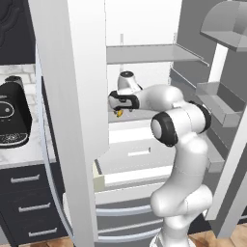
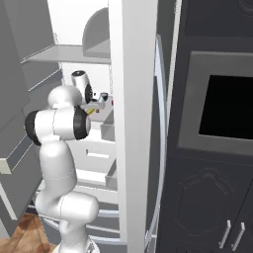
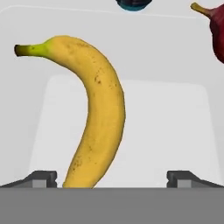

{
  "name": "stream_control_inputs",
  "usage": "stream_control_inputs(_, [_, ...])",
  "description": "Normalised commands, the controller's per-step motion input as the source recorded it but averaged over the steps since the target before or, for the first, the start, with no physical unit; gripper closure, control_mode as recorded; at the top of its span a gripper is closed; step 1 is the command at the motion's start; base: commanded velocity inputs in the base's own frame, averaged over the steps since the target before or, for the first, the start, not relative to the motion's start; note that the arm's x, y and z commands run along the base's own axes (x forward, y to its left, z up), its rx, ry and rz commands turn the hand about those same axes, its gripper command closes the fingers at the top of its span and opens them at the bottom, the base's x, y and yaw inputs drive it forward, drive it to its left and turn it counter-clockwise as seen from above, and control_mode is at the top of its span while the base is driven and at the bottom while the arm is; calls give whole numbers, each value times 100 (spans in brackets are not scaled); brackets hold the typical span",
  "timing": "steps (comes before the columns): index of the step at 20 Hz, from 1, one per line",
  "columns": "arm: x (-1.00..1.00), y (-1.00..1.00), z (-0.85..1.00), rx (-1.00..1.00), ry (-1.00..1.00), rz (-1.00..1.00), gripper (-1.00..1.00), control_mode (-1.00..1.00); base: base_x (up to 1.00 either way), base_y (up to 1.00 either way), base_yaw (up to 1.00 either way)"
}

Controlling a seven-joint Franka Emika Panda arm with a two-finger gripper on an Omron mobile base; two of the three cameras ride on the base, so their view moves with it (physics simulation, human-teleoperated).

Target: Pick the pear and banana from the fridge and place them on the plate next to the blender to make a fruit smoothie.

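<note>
1. Fridge [image 1: 144, 53], a tall white and light-grey cabinet with inner shelves and white drawers, stands open, and the white arm reaches onto its middle shelf.
2. Jaws [image 3: 112, 177] stand wide and hold nothing; their two dark tips rise at either side of the hand view, with bare pale shelf between them on the right.
3. Curved yellow banana [image 3: 98, 118], freckled brown with a dark green-tinged stem, lies flat on the shelf; its lower end sits between the jaws, nearer the left tip, and it arcs ahead and away to the left.
4. It looks light, firm yet bruisable, with smooth skin that may slip; a gentle close across the thick middle, square to the curve, seems safest.
5. Dark-red roundish pear [image 3: 217, 30] rests well ahead of the right tip; it is probably heavier and prone to roll, so grip its widest part.
6. Small dark blue-rimmed cup [image 3: 133, 4] sits furthest ahead.
</note>
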Motion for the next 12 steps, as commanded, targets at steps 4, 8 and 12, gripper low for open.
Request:
stream_control_inputs(4, [48,9,-20,0,9,0,-100,-100,0,0,0])
stream_control_inputs(8, [45,13,-24,0,9,0,-100,-100,0,0,0])
stream_control_inputs(12, [38,19,-29,0,8,-1,-100,-100,0,0,0])
